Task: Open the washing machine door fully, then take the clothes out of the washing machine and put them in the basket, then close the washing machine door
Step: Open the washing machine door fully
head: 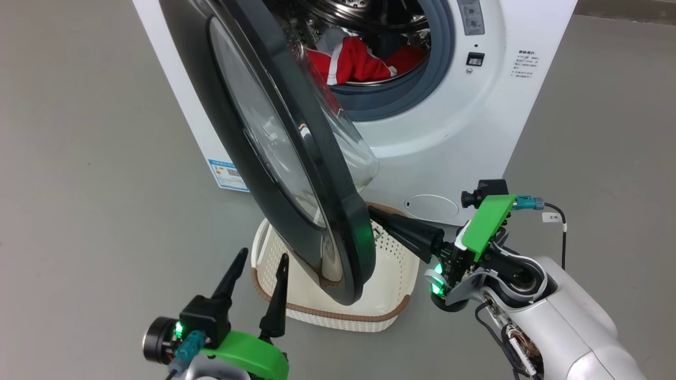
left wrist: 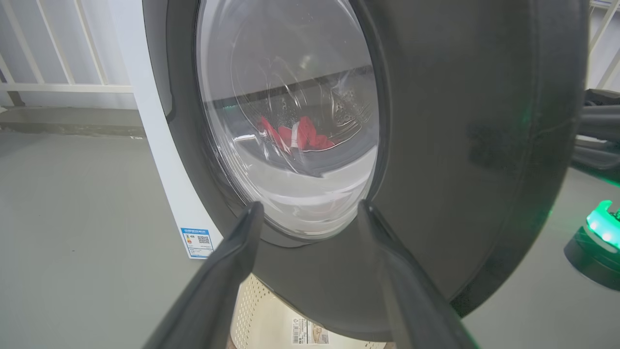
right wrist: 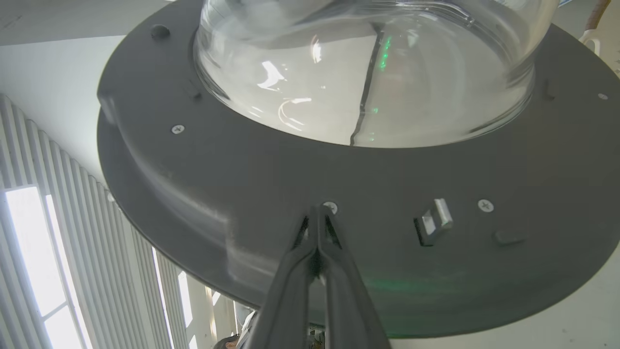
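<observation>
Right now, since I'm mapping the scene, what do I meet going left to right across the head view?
Blue label → left tool → right tool → cable tag. Door and basket span several, so omitted.

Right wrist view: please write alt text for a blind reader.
The right gripper, shut, points its tips at the dark inner face of the washing machine door, just below the clear glass bowl. A metal latch sits nearby.
</observation>
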Robot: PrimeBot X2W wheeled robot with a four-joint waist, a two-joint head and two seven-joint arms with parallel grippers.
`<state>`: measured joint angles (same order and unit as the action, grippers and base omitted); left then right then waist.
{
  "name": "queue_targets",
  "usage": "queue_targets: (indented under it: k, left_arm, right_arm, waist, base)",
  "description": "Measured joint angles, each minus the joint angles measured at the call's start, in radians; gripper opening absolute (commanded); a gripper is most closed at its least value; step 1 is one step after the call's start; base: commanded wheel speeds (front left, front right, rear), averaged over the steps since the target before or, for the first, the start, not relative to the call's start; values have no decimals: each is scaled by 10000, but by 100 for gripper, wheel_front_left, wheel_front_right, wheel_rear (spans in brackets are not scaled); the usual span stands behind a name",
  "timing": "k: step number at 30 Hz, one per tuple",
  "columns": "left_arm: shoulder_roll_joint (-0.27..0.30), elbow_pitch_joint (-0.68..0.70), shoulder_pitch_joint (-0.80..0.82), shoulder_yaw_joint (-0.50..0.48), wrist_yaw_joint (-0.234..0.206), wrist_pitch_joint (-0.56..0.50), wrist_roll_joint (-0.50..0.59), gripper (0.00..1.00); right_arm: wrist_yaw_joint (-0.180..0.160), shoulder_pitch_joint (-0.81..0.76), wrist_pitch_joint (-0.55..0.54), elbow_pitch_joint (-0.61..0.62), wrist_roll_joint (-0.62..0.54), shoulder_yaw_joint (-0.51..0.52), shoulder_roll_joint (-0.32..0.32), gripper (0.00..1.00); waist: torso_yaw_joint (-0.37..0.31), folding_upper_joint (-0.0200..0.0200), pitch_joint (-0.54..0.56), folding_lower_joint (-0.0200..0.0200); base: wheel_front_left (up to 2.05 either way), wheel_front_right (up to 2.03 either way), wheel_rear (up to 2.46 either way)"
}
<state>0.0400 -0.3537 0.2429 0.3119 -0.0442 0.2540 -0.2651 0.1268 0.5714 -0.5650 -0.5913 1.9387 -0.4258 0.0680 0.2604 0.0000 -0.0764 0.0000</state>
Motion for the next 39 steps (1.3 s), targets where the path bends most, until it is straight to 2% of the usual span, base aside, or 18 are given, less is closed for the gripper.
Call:
queue_targets:
  k: [7,14,19,21,22,23,25,26,27,31,39]
  left_arm:
    - [2,-2,-40,-96,0,0,17,100]
    - [4,6,-240,-274,8,0,36,100]
    - [6,15,-380,-387,44,0,102,100]
    - [6,23,-396,-441,105,2,102,100]
    - [6,29,-396,-477,109,0,102,100]
    - [8,29,-397,-508,109,0,102,100]
    - [10,44,-399,-543,111,0,102,100]
    - [12,58,-402,-566,111,0,102,100]
    - [12,63,-405,-585,111,0,102,100]
    - [17,71,-440,-675,113,0,105,100]
    - [23,77,-570,-830,111,0,190,100]
  right_arm:
    - [0,-415,420,454,52,305,-42,0]
    - [2,-1643,957,1521,-157,1335,-73,0]
    - [0,-2837,1521,2688,-823,2176,-77,2]
    - [0,-3332,1747,3264,-1018,2548,-67,10]
    - [0,-3569,1879,3522,-1220,2677,-61,18]
    - [0,-3826,2029,3749,-1373,2836,-77,34]
    - [0,-4356,2318,4176,-1601,3110,-81,53]
    - [0,-4606,2472,4351,-1755,3210,-82,93]
    - [0,-4841,2631,4502,-1948,3281,-84,100]
    - [0,-5783,3588,5306,-2930,3532,-130,100]
    - [0,-6560,5442,5898,-5210,3664,-46,100]
  waist:
    - [-136,0,47,0]
    - [-424,0,119,0]
    - [-673,0,158,0]
    - [-753,0,165,0]
    - [-790,0,164,0]
    - [-831,0,168,0]
    - [-903,0,175,0]
    - [-939,0,175,0]
    - [-977,0,176,0]
    - [-1140,0,179,0]
    - [-1415,0,146,0]
  base:
    - [0,0,0]
    - [0,0,0]
    - [0,0,0]
    - [0,0,0]
    - [0,0,0]
    - [0,0,0]
    - [0,0,0]
    - [0,0,0]
    - [0,0,0]
    - [0,0,0]
    - [0,0,0]
